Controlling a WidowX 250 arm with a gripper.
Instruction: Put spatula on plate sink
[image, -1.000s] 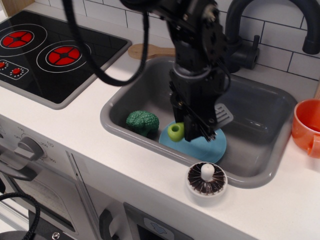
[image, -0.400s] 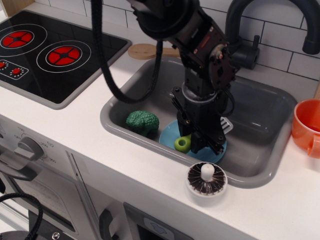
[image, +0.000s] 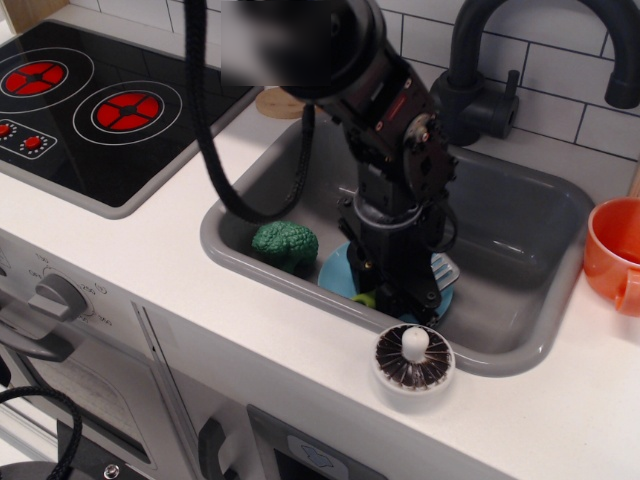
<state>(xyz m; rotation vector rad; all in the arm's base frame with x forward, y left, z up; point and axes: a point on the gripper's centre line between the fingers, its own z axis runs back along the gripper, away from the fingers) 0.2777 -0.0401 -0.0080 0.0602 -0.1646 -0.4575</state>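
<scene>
Nearest, on the counter's front edge, an upturned toy mushroom with dark gills and a white stem stands just outside the sink (image: 520, 340) rim. Right behind it the gripper (image: 402, 298) is low over the light-blue plate (image: 338, 271) on the basin floor. The spatula (image: 443, 268) lies directly beneath the fingers: a sliver of lime-green handle shows at their left, the grey slotted blade at their right, so its long axis runs roughly left-right across the plate. Whether the jaws are clamped on it or parted I cannot tell; the arm hides them. A green broccoli (image: 285, 243) sits beside the plate. Farther off: orange cup (image: 612, 255), dark faucet (image: 480, 80), wooden spoon (image: 275, 102)
</scene>
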